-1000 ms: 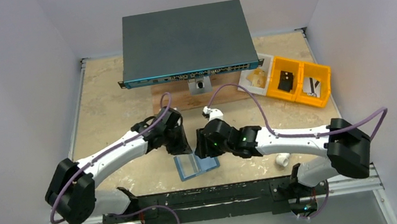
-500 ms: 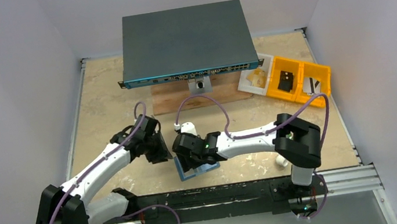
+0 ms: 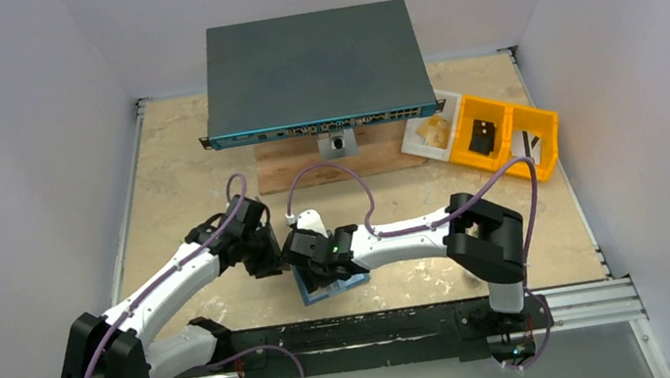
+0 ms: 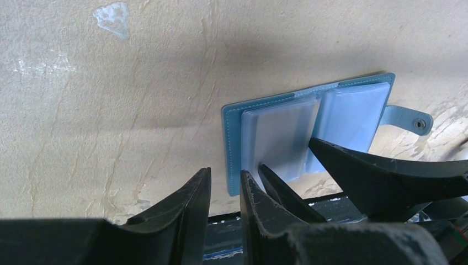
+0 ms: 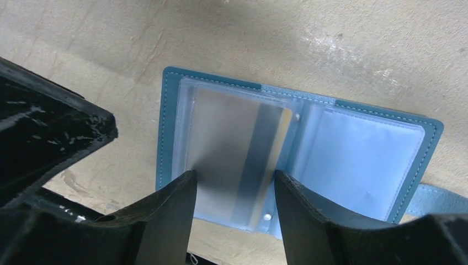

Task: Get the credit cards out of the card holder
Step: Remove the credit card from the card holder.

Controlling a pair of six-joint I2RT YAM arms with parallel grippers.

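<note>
The steel-blue card holder (image 5: 165, 132) lies open and flat on the table, its snap strap (image 4: 408, 118) sticking out to one side. A pale credit card (image 5: 237, 138) with a dark stripe sits in the clear sleeve of one half; the other sleeve (image 5: 364, 154) looks pale and blank. My right gripper (image 5: 234, 185) is open just above it, one finger on each side of that card. My left gripper (image 4: 225, 182) hovers at the holder's outer edge (image 4: 230, 143), its jaws a narrow gap apart with nothing between them. From above, the right gripper (image 3: 315, 269) hides most of the holder (image 3: 349, 284).
A large dark grey box (image 3: 309, 69) stands at the back on a wooden board (image 3: 289, 171). Yellow bins (image 3: 502, 136) and a white tray (image 3: 432, 131) sit at the back right. A small white part (image 3: 477, 270) lies near the metal rail (image 3: 361, 329) at the front.
My right arm has swung left and brought its gripper down over the open holder. The left gripper has drawn back to the left, to the holder's edge, and its jaws have parted a little.
</note>
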